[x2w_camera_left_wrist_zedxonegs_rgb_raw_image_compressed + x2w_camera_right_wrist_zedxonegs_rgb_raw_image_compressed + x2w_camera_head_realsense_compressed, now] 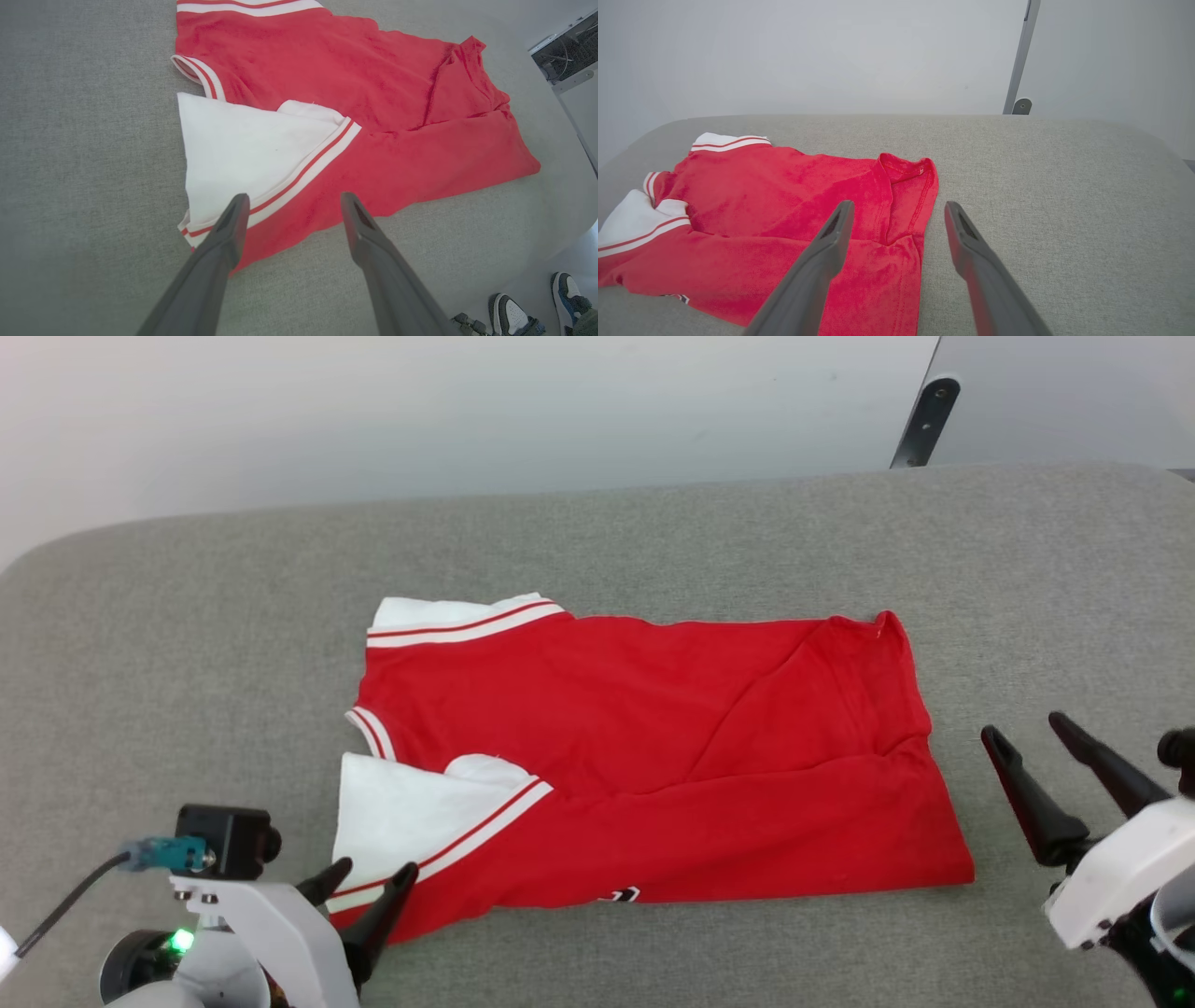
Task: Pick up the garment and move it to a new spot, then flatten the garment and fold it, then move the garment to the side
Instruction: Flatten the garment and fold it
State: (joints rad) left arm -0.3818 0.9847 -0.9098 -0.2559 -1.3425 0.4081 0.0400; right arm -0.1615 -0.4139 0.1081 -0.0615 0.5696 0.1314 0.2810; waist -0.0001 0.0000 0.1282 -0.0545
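Head cam: high, looking forward and down on the grey tabletop, whole garment in frame, wall behind. Left wrist cam: close, steep, along the left pincer onto the white-sleeve end. Right wrist cam: shallower, along the right pincer over the plain red end toward the wall. All three share the garment.

**Around the Work Surface**

A grey fabric-covered surface is spreading across the head view, meeting a pale wall at twelve o'clock. A dark slanted bracket is standing at one o'clock, edging a grey panel. In the left wrist view, two dark-and-white shoes are resting on the floor at five o'clock.
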